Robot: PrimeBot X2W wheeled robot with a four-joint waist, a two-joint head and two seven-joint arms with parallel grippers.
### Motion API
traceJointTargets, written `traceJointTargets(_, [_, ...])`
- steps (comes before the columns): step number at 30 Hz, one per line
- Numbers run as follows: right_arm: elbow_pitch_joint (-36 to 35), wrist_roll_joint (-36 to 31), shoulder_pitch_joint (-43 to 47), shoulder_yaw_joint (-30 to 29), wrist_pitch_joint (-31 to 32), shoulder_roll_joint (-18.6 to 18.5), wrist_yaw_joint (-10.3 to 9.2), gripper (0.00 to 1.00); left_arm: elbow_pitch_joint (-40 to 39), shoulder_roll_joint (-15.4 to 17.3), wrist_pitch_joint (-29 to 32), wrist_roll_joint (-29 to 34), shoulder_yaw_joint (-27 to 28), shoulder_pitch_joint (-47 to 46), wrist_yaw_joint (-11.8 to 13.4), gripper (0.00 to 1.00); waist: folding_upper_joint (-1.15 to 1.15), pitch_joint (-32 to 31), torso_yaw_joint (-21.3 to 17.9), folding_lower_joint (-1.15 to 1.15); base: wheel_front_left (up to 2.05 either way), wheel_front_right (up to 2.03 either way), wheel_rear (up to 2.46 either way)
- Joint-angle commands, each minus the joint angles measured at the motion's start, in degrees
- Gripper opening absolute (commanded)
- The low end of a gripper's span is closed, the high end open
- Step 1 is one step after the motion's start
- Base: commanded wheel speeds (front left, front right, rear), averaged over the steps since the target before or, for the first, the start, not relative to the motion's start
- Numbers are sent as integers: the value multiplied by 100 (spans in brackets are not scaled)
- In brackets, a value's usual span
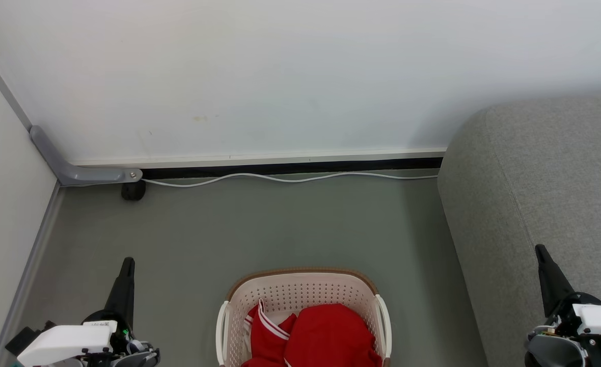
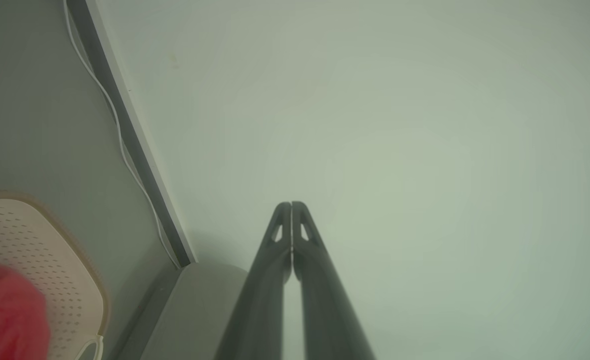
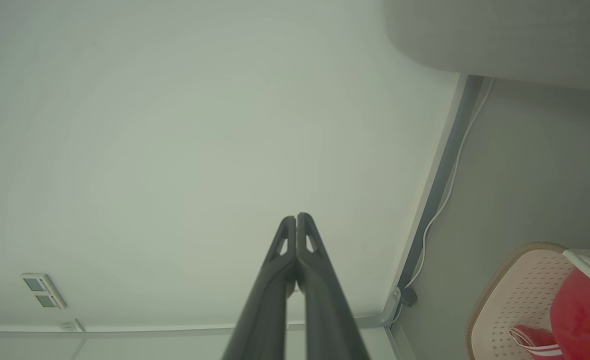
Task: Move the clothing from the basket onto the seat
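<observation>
Grey floor [image 1: 280, 229] below a white wall [image 1: 280, 76]: the job looks unstarted.
Red clothing [image 1: 326, 331] lies heaped in the basket [image 1: 300, 293]; what shows of the seat [image 1: 535, 178], just to its right, carries nothing (so every garment is left). The left gripper [image 2: 291, 205] and right gripper [image 3: 296, 216] flank the basket, jaws pressed together, holding nothing.

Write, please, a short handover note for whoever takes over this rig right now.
Left gripper: shut, empty, to the left of the basket.
Right gripper: shut, empty, seen against the seat.
Clothing: red pile inside the basket, which stands on the floor beside the seat.
Done: no clothing lies on the part of the seat in view.
Left: lift the clothing out and lay it on the seat.
</observation>
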Motion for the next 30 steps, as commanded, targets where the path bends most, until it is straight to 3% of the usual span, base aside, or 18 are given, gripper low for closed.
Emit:
traceJointTargets(1, [-178,68,-95,103,43,-56,9,0,-171,78,33,-23,188,-333,-43,0,0,0,0,0,0,0,0])
traceJointTargets(30, [-178,68,-95,103,43,-56,9,0,-171,78,33,-23,188,-333,-43,0,0,0,0,0,0,0,0])
